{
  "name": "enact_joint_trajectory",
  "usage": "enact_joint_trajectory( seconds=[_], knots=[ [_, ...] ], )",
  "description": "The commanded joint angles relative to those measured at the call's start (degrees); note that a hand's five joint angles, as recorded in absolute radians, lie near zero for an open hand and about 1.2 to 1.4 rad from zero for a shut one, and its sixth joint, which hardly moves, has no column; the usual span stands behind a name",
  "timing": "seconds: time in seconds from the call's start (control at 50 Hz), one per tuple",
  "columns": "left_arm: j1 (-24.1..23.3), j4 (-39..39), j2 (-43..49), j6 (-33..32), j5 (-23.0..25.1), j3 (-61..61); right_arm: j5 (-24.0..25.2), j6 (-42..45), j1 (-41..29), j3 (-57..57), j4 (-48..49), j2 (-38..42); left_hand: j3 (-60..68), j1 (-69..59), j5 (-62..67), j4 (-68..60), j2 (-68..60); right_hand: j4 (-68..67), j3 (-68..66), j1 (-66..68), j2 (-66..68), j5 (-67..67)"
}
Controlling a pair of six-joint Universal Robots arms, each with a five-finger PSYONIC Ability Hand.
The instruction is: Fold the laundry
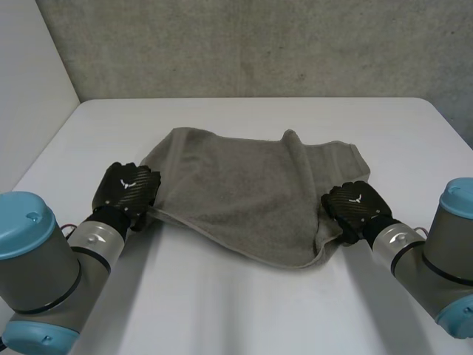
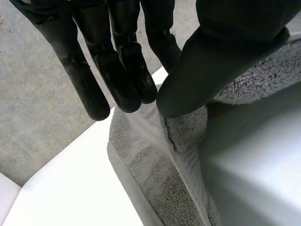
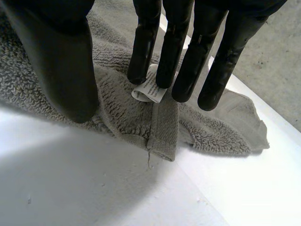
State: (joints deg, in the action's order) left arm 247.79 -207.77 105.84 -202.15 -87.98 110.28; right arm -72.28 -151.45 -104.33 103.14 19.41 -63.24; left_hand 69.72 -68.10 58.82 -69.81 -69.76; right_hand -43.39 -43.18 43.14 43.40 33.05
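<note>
A: Why is the left hand (image 1: 127, 188) held so narrow?

B: Its thumb (image 2: 197, 80) and straight fingers (image 2: 124, 84) pinch the towel (image 1: 236, 192) at a near corner, I think to lift it. The right hand (image 1: 356, 207) is still half open at the other near corner, close to a white label (image 3: 149, 89). Beyond both hands, the towel lies spread on the tabletop (image 1: 222, 310).
</note>
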Motion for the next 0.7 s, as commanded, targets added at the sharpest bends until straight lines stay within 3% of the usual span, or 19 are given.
enact_joint_trajectory(
  seconds=[0.02, 0.28, 0.34, 0.38, 0.4, 0.42, 0.5, 0.6, 0.64, 0.66, 0.7],
  knots=[
    [-0.02, 0.0, -0.11, 0.0, 0.0, 0.11, 0.47, -0.43, 0.0, -0.48, -0.25, 1.01, 10.28, -11.9, 11.18, -10.19, -10.24, 6.39, 6.18, -6.14, -6.4, -6.05],
    [-0.02, 0.0, -0.11, 0.0, 0.0, 0.11, 0.56, -0.43, 0.0, -0.75, -0.25, 1.37, 10.28, -11.9, 11.18, -10.19, -10.24, 7.57, 7.36, -7.32, -7.58, -7.23],
    [-0.02, 0.0, -0.11, 0.0, 0.0, 0.19, 0.56, -0.43, 0.0, -0.92, -0.16, 1.45, 10.28, -11.9, 11.18, -10.19, -10.24, -2.36, -2.57, 2.61, 2.34, 2.69],
    [-0.02, 0.0, -0.11, 0.0, 0.0, 0.11, 0.3, -0.51, 0.0, -1.62, -0.25, 1.45, 10.28, -11.9, 11.18, -10.19, -10.24, -23.11, -23.32, 23.36, 23.1, 23.45],
    [-0.02, 0.0, -0.11, 0.0, 0.0, 0.11, 0.3, -0.51, 0.0, -1.63, -0.25, 1.45, 10.28, -11.9, 11.18, -10.19, -10.24, -23.21, -23.42, 23.47, 23.2, 23.55],
    [0.06, 0.0, -0.11, 0.0, 0.0, 0.11, -0.14, -0.6, 0.0, -2.24, -0.25, 1.28, 10.28, -11.9, 11.18, -10.19, -10.24, -34.21, -34.42, 34.46, 34.19, 34.54],
    [0.06, 0.0, -0.11, 0.0, 0.0, 0.11, -0.93, -0.95, 0.71, -3.21, -0.34, -0.22, 10.28, -11.9, 11.18, -10.19, -10.24, -36.61, -36.82, 36.86, 36.6, 36.95],
    [0.15, 0.09, -0.11, 0.0, 0.0, 0.28, -4.61, 0.01, 7.11, -2.59, -2.0, -9.34, 9.29, -10.91, 10.2, -9.21, -9.25, -36.61, -36.82, 36.86, 36.6, 36.95],
    [0.06, 0.09, -0.02, -0.09, 0.0, 0.54, -5.23, 0.8, 7.91, -2.68, -3.84, -10.23, -21.0, 19.38, -20.09, 21.08, 21.03, -36.61, -36.82, 36.86, 36.6, 36.95],
    [0.06, 0.09, -0.02, -0.09, 0.0, 0.55, -5.5, 1.76, 8.44, -2.77, -6.2, -10.67, -21.16, 19.54, -20.25, 21.24, 21.19, -36.61, -36.82, 36.86, 36.6, 36.95],
    [0.06, 0.09, 0.07, -0.18, 0.0, 0.98, -5.59, 3.08, 9.31, -2.86, -8.49, -10.85, -41.77, 40.15, -40.86, 41.86, 41.81, -36.61, -36.82, 36.86, 36.6, 36.95]
  ],
)
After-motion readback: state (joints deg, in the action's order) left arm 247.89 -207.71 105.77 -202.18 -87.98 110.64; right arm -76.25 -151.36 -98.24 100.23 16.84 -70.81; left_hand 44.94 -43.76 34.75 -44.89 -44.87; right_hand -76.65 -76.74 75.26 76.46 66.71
